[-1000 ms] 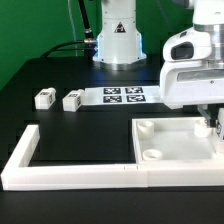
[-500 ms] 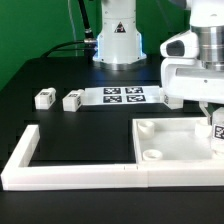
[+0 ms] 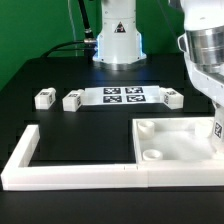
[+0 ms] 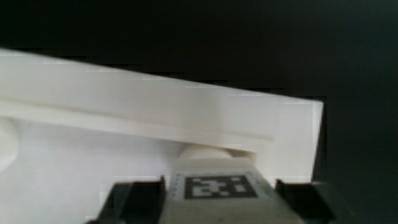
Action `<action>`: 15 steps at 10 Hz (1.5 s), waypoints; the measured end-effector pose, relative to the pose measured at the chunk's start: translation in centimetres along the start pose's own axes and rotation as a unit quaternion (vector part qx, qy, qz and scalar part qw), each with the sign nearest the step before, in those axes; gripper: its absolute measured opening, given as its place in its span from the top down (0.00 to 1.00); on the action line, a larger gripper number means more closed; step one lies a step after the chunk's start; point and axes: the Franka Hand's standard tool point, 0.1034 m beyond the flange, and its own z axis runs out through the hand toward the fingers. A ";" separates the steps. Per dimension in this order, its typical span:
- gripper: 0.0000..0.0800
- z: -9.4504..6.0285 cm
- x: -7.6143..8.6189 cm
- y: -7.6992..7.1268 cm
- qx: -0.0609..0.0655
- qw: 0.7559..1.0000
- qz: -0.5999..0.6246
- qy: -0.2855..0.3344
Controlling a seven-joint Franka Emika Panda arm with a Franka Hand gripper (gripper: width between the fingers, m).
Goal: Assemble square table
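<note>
Gripper [image 4: 215,202] clamped on a tagged leg block [image 4: 217,186], jaws snug either side | we've got it over the square tabletop [image 3: 180,135] at the exterior view's right edge | tabletop rim-up, near side against the border wall [image 3: 60,172] | spare leg blocks [image 3: 73,99] far back beside the marker board [image 3: 125,96]

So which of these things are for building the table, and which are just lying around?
For the job:
- tabletop slab
- loose leg blocks
- fourth leg block, gripped by the end effector

Just lying about:
- marker board
- L-shaped border wall
</note>
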 end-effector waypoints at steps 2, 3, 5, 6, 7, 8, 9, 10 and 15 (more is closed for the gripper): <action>0.63 0.1 -0.2 0.1 -0.002 1.000 0.009 -0.002; 0.51 0.1 -0.2 0.1 -0.003 1.000 -0.018 -0.001; 0.23 0.1 -0.3 0.5 -0.023 0.982 -0.187 0.004; 0.23 0.0 -0.6 0.6 -0.037 0.961 -0.275 0.011; 0.20 0.1 -0.6 0.6 -0.035 0.954 -0.298 0.011; 0.19 0.1 -0.5 0.6 -0.036 0.940 -0.340 0.010; 0.19 0.1 -0.5 0.6 -0.036 0.928 -0.372 0.009; 0.19 0.1 -0.4 0.6 -0.039 0.915 -0.402 0.009; 0.22 -0.9 1.4 0.0 -0.070 0.775 -0.628 0.026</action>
